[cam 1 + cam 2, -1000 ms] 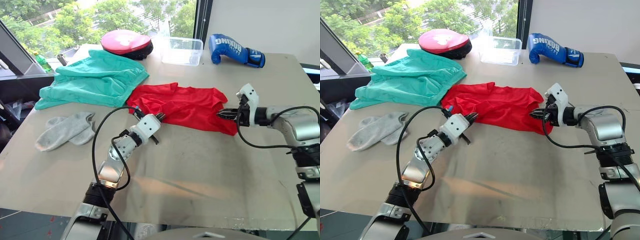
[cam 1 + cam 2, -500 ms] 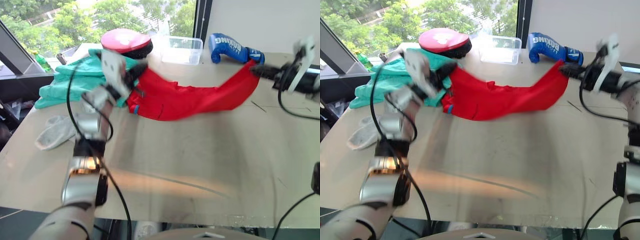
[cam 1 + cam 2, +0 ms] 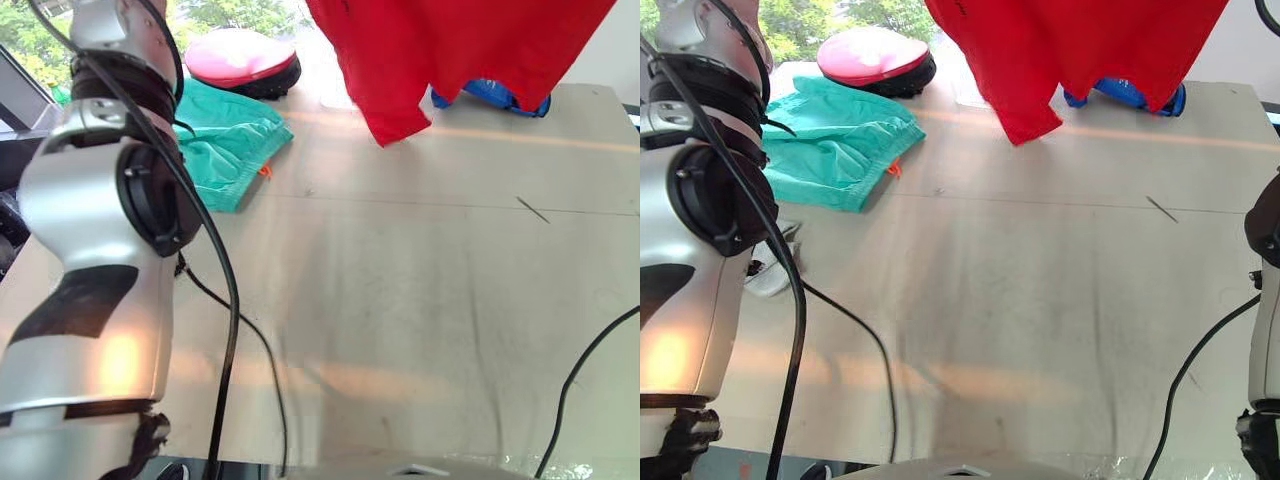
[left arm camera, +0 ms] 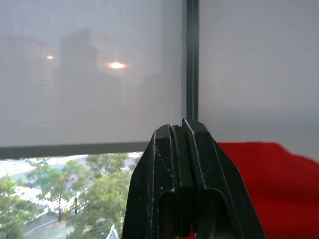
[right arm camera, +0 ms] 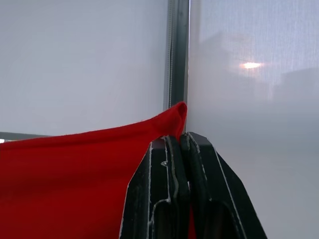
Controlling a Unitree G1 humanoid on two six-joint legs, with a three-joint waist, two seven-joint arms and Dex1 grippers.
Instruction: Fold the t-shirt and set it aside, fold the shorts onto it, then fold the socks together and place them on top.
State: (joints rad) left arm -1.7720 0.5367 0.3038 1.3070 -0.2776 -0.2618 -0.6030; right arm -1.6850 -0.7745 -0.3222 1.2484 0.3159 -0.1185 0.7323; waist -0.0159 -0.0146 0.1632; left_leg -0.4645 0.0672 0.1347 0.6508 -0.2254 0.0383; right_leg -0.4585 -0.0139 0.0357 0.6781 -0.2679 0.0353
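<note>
From my remote station I saw the near part of the table (image 3: 420, 330) bare, a pale beige top with a thin dark mark toward its right edge. A little farther, at the left edge, a small piece of the socks (image 3: 768, 272) showed behind my raised left arm; most of the pair was hidden by it. Beyond them, in the far-left part of the table, the shorts (image 3: 835, 140) lay flat and rumpled, with a bit of the orange drawstring (image 3: 894, 167) sticking out at the hem nearest to the middle. At the far-left corner sat a red-pink round pad (image 3: 872, 58) on its black base, just behind the shorts.

The t-shirt (image 3: 450, 50) was off the table, hanging in the air over the far edge, its lowest corner dangling above the surface without touching it. Behind the hanging cloth, near the far-right corner, a blue boxing glove (image 3: 1120, 93) was partly covered.

In the left wrist view, the left gripper (image 4: 184, 130) had its two black fingers pressed together, with red cloth just beside them; I could not tell if cloth was between them. In the right wrist view, the right gripper (image 5: 182, 142) was closed on the t-shirt's edge, which rose in a small peak at the fingertips.
</note>
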